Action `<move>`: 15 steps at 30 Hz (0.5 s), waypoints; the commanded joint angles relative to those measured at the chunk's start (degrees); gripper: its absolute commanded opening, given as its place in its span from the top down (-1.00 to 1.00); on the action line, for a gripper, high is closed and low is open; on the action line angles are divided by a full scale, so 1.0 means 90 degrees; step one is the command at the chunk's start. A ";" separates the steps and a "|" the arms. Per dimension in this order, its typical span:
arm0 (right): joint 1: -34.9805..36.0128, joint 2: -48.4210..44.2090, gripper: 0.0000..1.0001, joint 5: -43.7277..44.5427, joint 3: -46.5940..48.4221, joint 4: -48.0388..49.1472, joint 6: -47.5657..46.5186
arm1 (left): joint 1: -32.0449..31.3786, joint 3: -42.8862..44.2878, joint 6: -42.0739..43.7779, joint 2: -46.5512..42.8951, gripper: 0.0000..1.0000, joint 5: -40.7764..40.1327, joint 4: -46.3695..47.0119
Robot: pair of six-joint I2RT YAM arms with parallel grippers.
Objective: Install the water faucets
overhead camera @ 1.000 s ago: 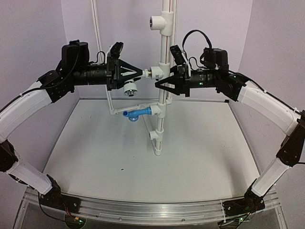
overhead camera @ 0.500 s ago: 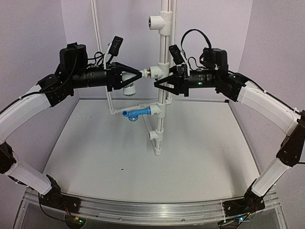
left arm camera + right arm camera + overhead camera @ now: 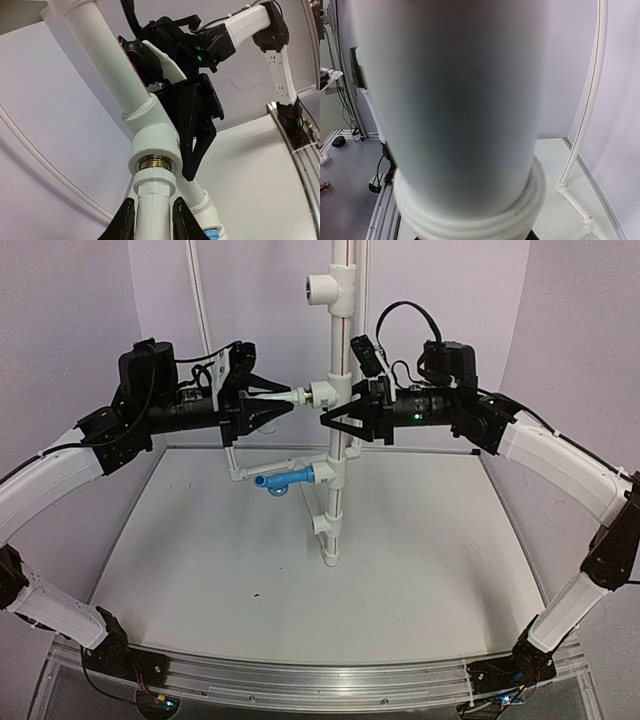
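The white water faucet (image 3: pixel 284 398) lies level, its threaded end at the middle T fitting (image 3: pixel 326 393) of the upright white pipe (image 3: pixel 340 335). My left gripper (image 3: pixel 288 400) is shut on its stem. In the left wrist view the stem (image 3: pixel 152 210) runs up between the black fingers (image 3: pixel 123 220) to the brass thread (image 3: pixel 156 162) in the fitting's mouth. The blue water faucet (image 3: pixel 283 480) sticks out of a lower fitting, spout to the left. My right gripper (image 3: pixel 335 422) is shut on the pipe, which fills the right wrist view as a blurred white cylinder (image 3: pixel 455 100).
Another open T fitting (image 3: pixel 326 285) sits higher on the pipe and a small one (image 3: pixel 322 523) near its foot. A thin white tube (image 3: pixel 205 320) runs down the back wall to a corner joint (image 3: pixel 236 473). White walls enclose the table (image 3: pixel 300 580).
My left wrist has rolled with the white faucet in its grip; the spout that hung below the gripper has swung out of sight. The right arm and the blue faucet have held still.
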 commanded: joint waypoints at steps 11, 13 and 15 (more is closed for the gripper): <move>0.0126 -0.0440 1.00 -0.0290 0.0036 -0.0376 0.0509 | 0.0142 0.0046 0.1920 -0.0239 0.20 -0.0510 -0.0315; 0.0111 -0.0474 1.00 -0.0275 0.0009 -0.0377 0.0486 | 0.0142 -0.0011 0.1684 -0.0326 0.01 -0.0603 -0.0173; 0.0110 -0.0501 1.00 -0.0258 -0.0014 -0.0377 0.0476 | 0.0143 -0.0036 0.1609 -0.0386 -0.11 -0.0724 -0.0093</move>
